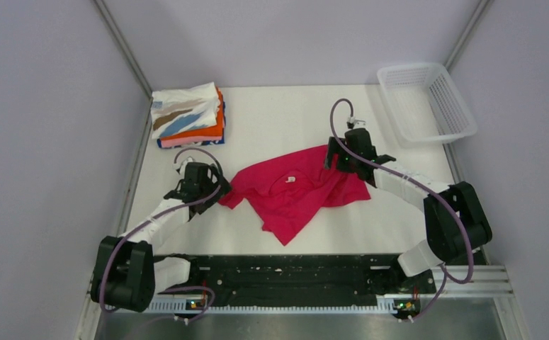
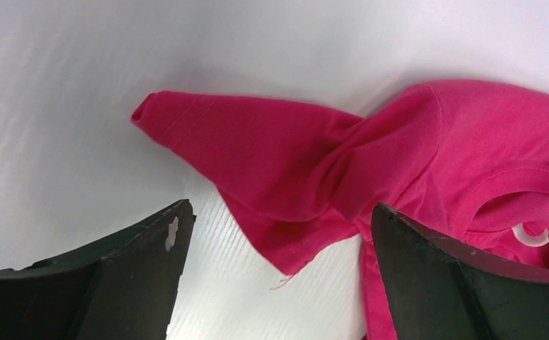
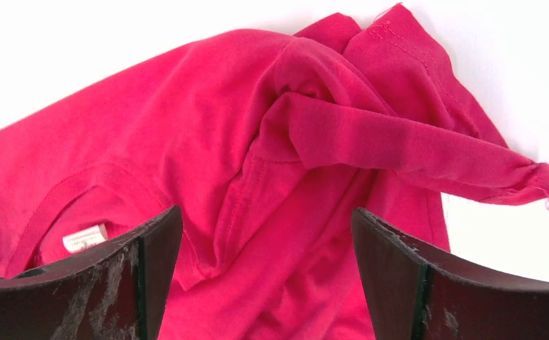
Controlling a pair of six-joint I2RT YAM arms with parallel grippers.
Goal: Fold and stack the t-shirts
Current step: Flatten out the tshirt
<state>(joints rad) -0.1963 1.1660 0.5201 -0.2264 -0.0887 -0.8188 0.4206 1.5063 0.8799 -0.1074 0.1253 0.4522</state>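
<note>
magenta t-shirt (image 1: 292,191): rumpled at middle of table (image 1: 285,120), not yet folded | left jaws: wide, empty, poised at left-side sleeve (image 2: 243,134) | right jaws: wide, empty, above twisted right-side sleeve (image 3: 413,149) | likely aim: pinch both sleeves, spread flat | folded stack (image 1: 190,117): far-left corner, leaving folding room

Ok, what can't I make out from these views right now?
- Label text: right wrist view, too small to read.
- Folded stack: top view, only the edges of the lower shirts show, so the count is unclear.
- Magenta t-shirt body: left wrist view, cut off by the right edge.
</note>
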